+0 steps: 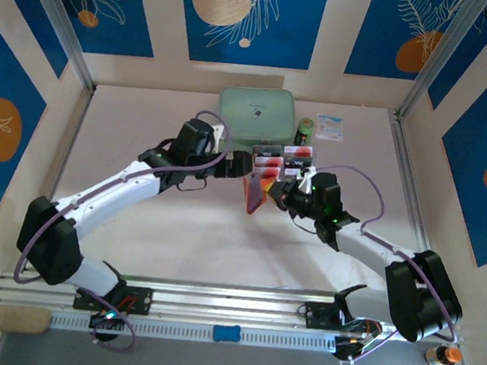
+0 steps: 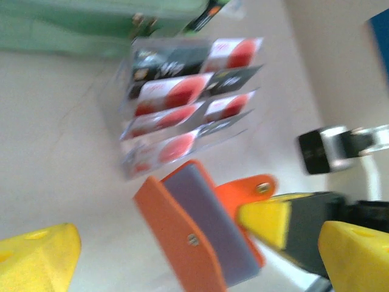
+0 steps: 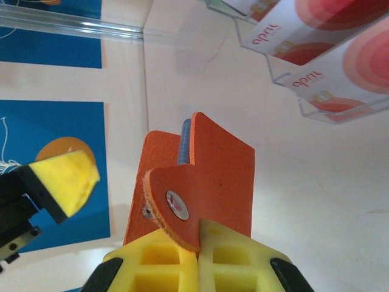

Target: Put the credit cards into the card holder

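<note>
Chief: State of the holder (image 3: 200, 176)?
Inspector: Orange, flaps part open, held just before the cards (image 2: 176, 91). Right gripper (image 3: 197, 243) clamped on its snap tab; left gripper (image 1: 234, 168) spread wide beside it.
Chief: Views differ?
Inspector: Left wrist shows grey lining; right wrist, the metal snap.

Card holder (image 1: 257, 193): one, orange.
Credit cards (image 2: 176, 91): at least five; blur hides the total.
Clear tiered tray (image 1: 282, 160): one.
Mint-green case (image 1: 258, 114): one, at 12 o'clock.
Green canister (image 1: 305, 130): one.
White packet (image 1: 329, 127): one, at 1 o'clock.
</note>
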### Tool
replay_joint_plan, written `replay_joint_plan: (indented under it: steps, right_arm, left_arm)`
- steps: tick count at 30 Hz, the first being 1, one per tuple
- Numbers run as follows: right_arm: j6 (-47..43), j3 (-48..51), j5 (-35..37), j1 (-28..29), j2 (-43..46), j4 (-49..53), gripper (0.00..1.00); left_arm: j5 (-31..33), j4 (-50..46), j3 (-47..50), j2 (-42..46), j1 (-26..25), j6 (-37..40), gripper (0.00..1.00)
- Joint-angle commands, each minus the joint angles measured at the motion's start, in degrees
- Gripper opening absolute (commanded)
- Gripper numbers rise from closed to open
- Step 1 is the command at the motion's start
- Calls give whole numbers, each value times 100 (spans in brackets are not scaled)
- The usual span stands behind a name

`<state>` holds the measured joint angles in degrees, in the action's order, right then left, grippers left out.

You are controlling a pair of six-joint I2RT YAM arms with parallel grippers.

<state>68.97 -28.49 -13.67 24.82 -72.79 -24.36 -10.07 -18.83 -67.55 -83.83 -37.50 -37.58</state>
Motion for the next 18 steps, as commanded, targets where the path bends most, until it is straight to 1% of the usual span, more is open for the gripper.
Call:
replay_joint_plan:
  steps: [1, 12, 18]
  right_arm:
    - [-79, 79, 240, 57, 82, 3, 0]
    - [26, 359, 438, 137, 65, -198, 0]
    - [104, 535, 531, 186, 46, -386, 0]
  left_arm:
    - [726, -991, -302, -256, -202, 591, 100]
    - [1006, -1171, -579, -725, -672, 1009, 100]
    - [1214, -1438, -763, -1098, -867, 1244, 100]
